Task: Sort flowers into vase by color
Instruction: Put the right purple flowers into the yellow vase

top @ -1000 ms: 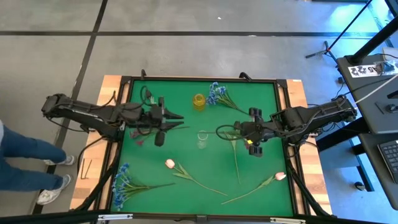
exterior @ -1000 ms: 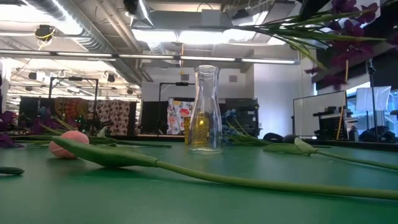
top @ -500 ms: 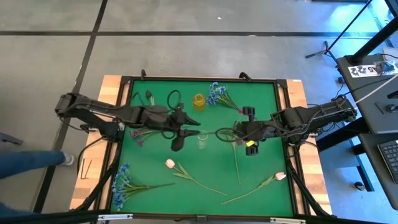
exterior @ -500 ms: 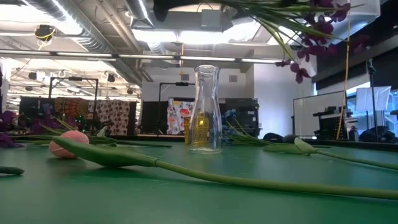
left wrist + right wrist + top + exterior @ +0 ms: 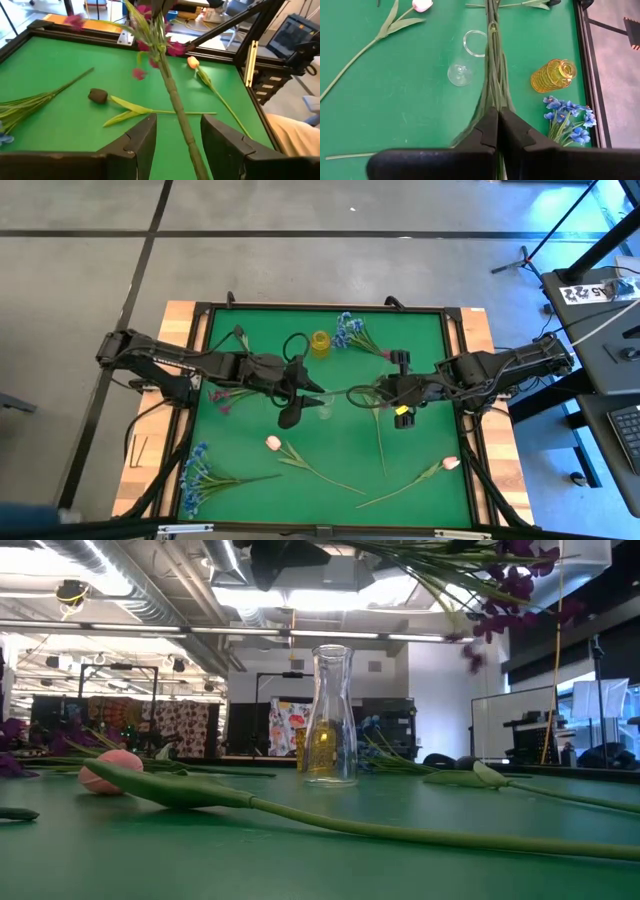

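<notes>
My right gripper is shut on a magenta-purple spray held high over the table's middle. Its green stem runs left, level, above the clear glass vase, which stands upright. My left gripper is open at the stem's free end. Its two fingers stand on either side of the stem, apart from it. The yellow vase stands just beyond the clear one. More magenta sprays lie flat near the left arm. My right gripper pinches the spray's bundle of green stems between its two shut fingers, coming steeply down from the table's right and at a slant to the stems. The spray is lifted clear and about level. Its blossoms hang around the gripper, and the bare stem reaches toward my left gripper.
Blue sprays lie at the far middle and the near left corner. Tulips and a long stem lie across the near half. A dark-budded stem lies at the far left. A raised black rim bounds the table.
My left gripper has moved toward the table's right, up to the free end of the held stem, so its fingers now stand on either side of it. My right gripper has shifted a little toward the table's left, carrying the spray with it.
</notes>
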Controlling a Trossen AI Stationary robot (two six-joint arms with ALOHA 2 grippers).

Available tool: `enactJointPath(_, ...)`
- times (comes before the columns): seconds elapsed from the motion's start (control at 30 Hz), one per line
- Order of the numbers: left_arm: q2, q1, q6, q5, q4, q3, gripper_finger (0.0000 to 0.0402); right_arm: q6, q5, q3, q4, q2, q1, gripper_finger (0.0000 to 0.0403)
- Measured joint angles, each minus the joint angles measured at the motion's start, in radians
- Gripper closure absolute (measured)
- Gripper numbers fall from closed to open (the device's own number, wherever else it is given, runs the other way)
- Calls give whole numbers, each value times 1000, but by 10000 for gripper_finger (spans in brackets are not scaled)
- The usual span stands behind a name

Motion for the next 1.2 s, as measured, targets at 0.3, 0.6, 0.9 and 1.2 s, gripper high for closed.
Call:
enactJointPath(0.3, 0, 0, 0, -2, 2, 0, 253, 0, -1, 0, 0, 0, 0, 395)
enactJointPath(0.6, -3, 9, 7, -3, 45, 0, 253, 2, -2, 0, -1, 0, 0, 395)
enactJointPath(0.9, -3, 20, 9, -2, 36, 0, 259, 2, -2, 0, -1, 0, 0, 395)
enactJointPath(1.2, -4, 17, 9, -3, 31, 0, 345, 14, -2, 0, -1, 0, 0, 395)
